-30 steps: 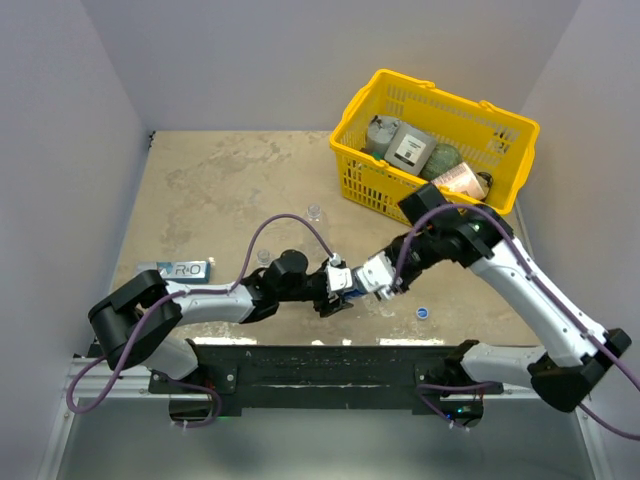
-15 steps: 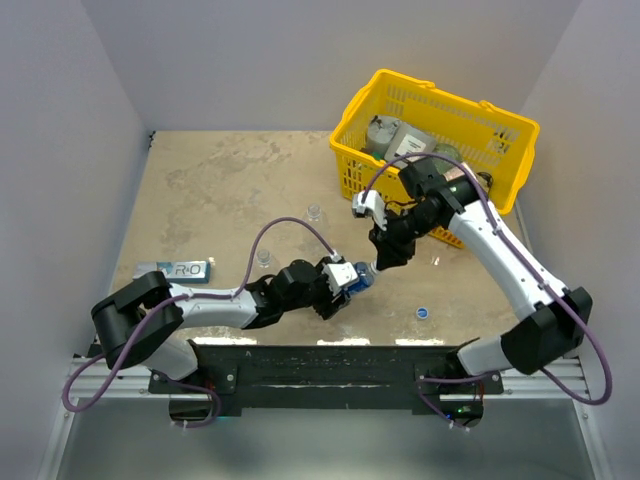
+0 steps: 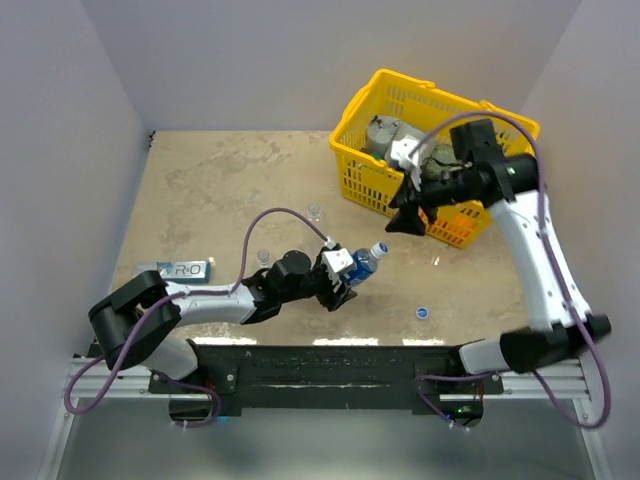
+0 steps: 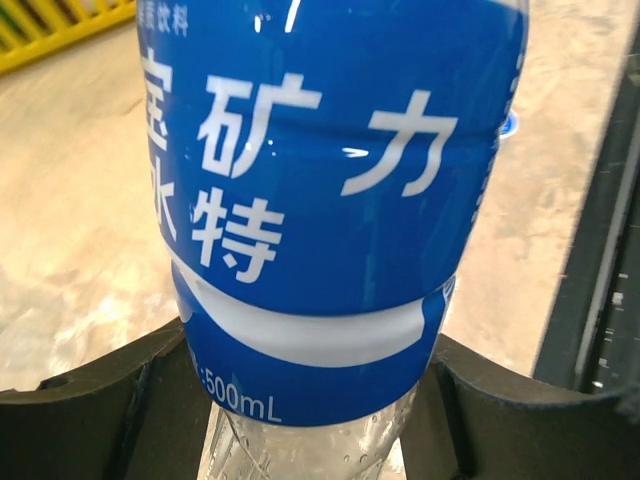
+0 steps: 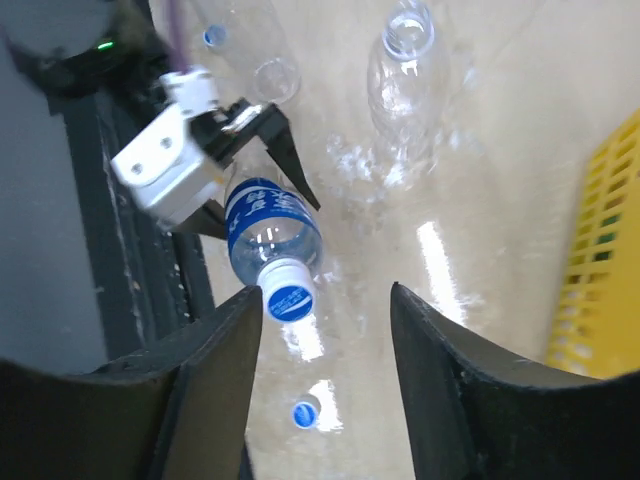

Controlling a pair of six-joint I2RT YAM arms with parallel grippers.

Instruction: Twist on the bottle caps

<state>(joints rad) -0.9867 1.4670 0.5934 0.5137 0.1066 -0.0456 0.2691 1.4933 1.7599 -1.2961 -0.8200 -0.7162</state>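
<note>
Blue-labelled bottle (image 3: 362,266), capped, sits tilted in the left tool (image 3: 343,277) above the near-centre counter (image 3: 200,200). Left wrist: jaws clamped on its label band; thin, light, probably crushable and slick, so grip gently there. Right wrist: right tool (image 5: 322,300) apart, empty, above it.

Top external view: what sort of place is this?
Most likely a robot test cell: plain grey walls box in a beige table, a left arm and right arm stand at its near edge, and the left hand holds a labelled bottle.
</note>
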